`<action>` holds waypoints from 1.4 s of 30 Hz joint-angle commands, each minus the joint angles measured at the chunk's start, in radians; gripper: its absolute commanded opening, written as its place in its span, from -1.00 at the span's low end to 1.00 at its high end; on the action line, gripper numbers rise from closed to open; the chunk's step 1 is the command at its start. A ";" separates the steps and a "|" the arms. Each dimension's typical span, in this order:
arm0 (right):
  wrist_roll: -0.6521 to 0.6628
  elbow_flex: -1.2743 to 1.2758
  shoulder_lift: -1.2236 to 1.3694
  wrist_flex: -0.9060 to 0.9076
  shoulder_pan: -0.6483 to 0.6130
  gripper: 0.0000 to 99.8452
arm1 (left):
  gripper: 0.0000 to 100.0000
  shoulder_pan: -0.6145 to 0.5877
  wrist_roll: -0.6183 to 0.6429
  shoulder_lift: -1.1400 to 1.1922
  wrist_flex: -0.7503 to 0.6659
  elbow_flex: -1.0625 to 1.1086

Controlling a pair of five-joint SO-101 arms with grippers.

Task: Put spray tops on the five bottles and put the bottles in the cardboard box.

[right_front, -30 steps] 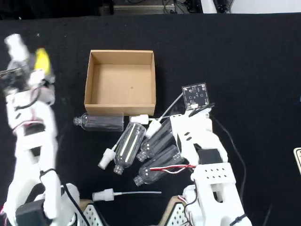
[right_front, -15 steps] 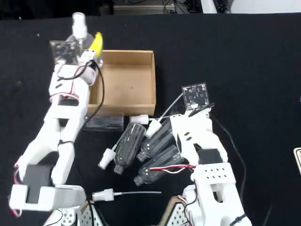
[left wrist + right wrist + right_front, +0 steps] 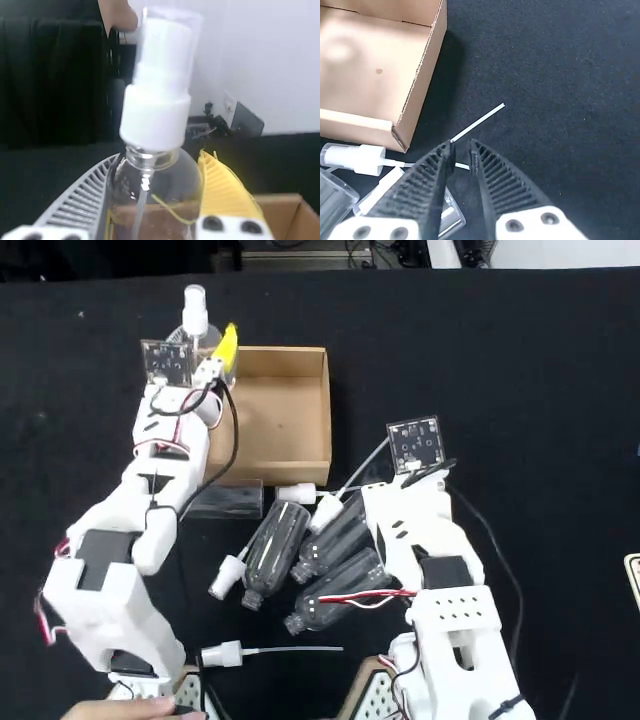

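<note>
Hovering over the empty cardboard box's [image 3: 300, 352] corner, left jaws clamped one capped bottle [image 3: 160, 182]; right jaws stood barely parted, empty; four bottles [image 3: 275, 545] lay uncapped beside it.

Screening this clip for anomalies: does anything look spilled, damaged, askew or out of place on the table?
Nothing looks spilled or damaged. Four uncapped bottles lie on their sides beside the cardboard box, with loose spray tops scattered among them. The left gripper holds a capped bottle at the box's far left corner.

Black table cover [image 3: 540, 370], cables [image 3: 396, 252] behind
</note>
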 commanded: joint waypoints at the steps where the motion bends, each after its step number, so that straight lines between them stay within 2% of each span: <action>1: 0.006 -0.010 -0.001 -0.032 0.003 -0.96 | -0.94 0.007 0.000 0.048 -0.048 -0.067; 19: 0.003 -0.015 -0.001 -0.032 0.003 -0.96 | -0.94 -0.001 0.000 0.232 -0.049 -0.211; 36: 0.008 -0.015 -0.001 -0.032 0.003 -0.96 | -0.93 -0.001 -0.002 0.247 -0.044 -0.214; 38: 0.008 -0.015 -0.001 -0.032 0.003 -0.96 | -0.86 -0.001 -0.002 0.247 -0.044 -0.214; 42: 0.008 -0.015 -0.001 -0.032 0.003 -0.96 | -0.59 0.002 -0.002 0.247 -0.043 -0.205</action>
